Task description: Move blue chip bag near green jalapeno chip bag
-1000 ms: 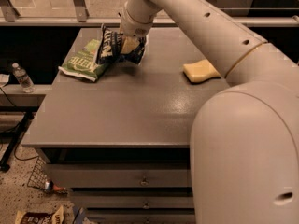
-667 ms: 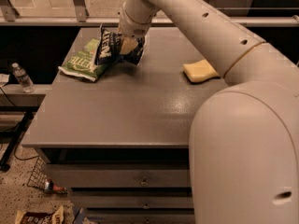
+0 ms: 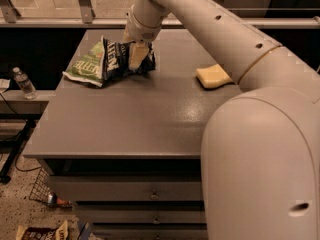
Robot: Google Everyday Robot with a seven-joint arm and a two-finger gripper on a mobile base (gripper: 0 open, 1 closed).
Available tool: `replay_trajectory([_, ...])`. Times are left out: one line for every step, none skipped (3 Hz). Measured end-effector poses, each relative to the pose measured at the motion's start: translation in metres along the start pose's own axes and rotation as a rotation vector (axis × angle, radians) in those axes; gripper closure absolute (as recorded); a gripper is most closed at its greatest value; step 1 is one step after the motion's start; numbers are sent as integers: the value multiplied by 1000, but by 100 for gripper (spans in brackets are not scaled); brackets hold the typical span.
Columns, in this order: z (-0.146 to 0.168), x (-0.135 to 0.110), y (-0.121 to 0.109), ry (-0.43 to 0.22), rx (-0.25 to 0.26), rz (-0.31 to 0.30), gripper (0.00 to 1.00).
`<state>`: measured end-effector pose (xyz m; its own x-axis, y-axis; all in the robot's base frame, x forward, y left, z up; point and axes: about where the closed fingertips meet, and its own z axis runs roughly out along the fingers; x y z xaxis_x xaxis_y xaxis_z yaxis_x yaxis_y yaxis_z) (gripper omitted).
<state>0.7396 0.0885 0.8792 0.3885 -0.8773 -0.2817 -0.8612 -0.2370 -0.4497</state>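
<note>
The blue chip bag (image 3: 118, 59) is dark navy with white lettering and lies crumpled at the back left of the grey table (image 3: 135, 124). It touches and partly overlaps the green jalapeno chip bag (image 3: 86, 65), which lies flat just to its left. My gripper (image 3: 137, 55) reaches down from the white arm onto the right part of the blue bag, with a pale finger (image 3: 137, 56) lying against the bag.
A yellow sponge (image 3: 212, 76) lies on the table to the right, next to my arm. A water bottle (image 3: 24, 83) stands on a low ledge left of the table. Drawers sit below the table front, and snack bags and a wire basket lie on the floor.
The gripper and the blue bag stay in about the same spot beside the green bag; the gripper has opened and the bag lies flatter on the table.
</note>
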Motion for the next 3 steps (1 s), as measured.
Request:
replay_trajectory([2,0,1,-1,-4,-1,0])
replay_trajectory([-16,3,-1,5,15,0,0])
replay_trajectory([-53,15,2,22,63,28,0])
